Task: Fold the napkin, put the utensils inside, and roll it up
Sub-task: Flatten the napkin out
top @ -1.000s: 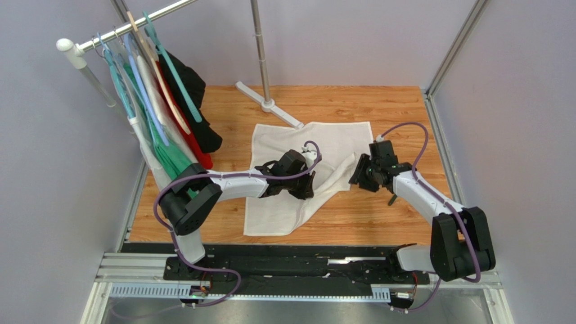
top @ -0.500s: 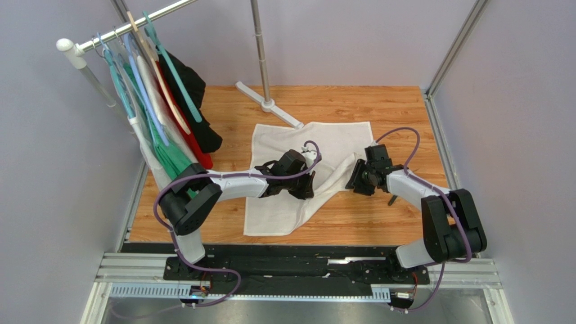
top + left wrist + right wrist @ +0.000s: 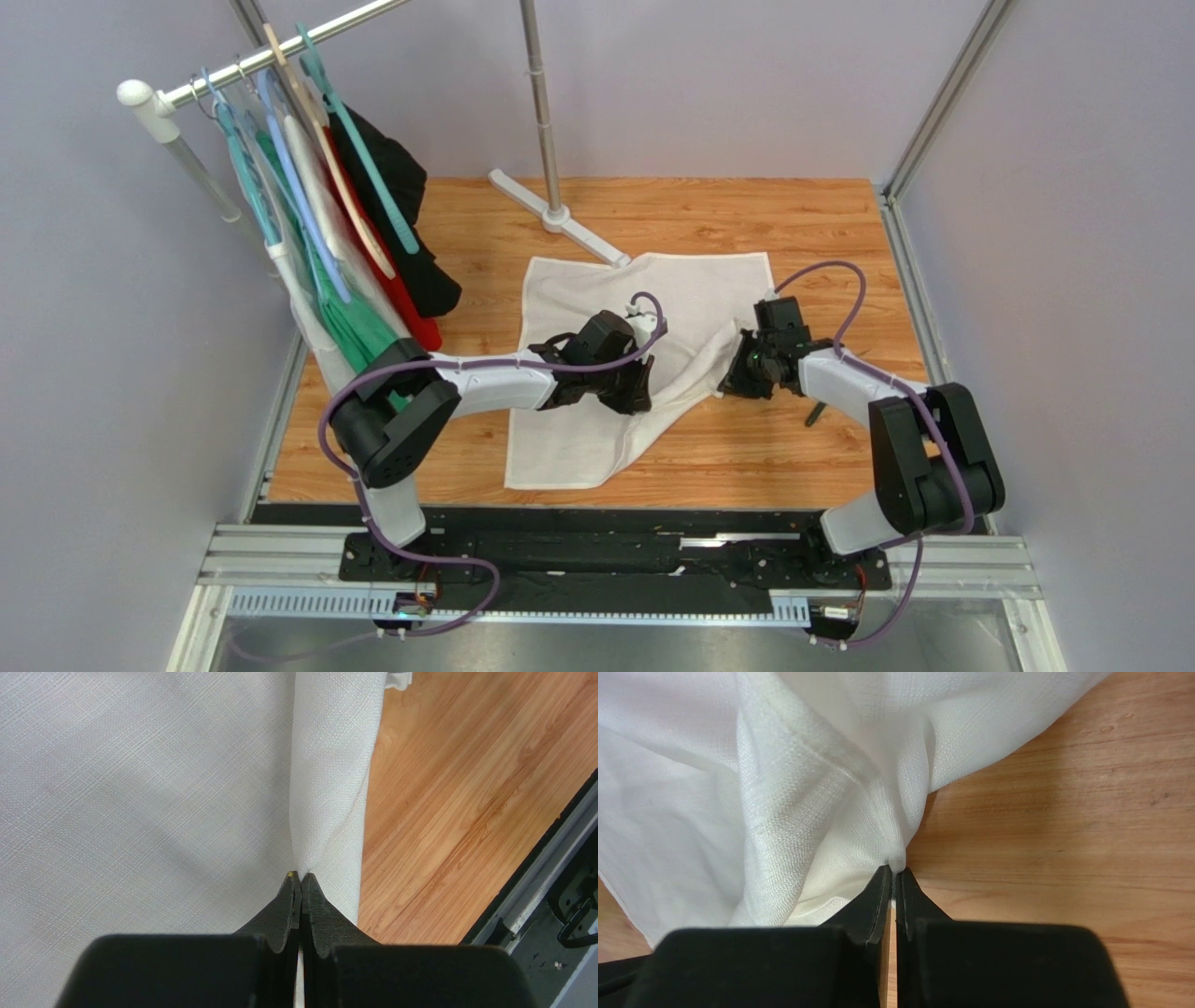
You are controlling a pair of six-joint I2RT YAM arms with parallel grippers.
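The white napkin lies crumpled across the middle of the wooden table, its right side bunched into a ridge. My left gripper rests on the napkin's near middle, shut on a raised fold of the cloth; the jaw tips pinch that fold beside the napkin's edge. My right gripper is at the napkin's right edge, shut on a small tuck of the cloth at its fingertips. One thin dark utensil lies on the wood beside the right forearm, off the napkin.
A clothes rail with hangers and garments stands at the back left. An upright pole with a white foot touches the napkin's far edge. Metal rails run along the near edge.
The right gripper has slid slightly left and closed on the napkin's right edge. The left arm has not moved and keeps its pinch on the fold.
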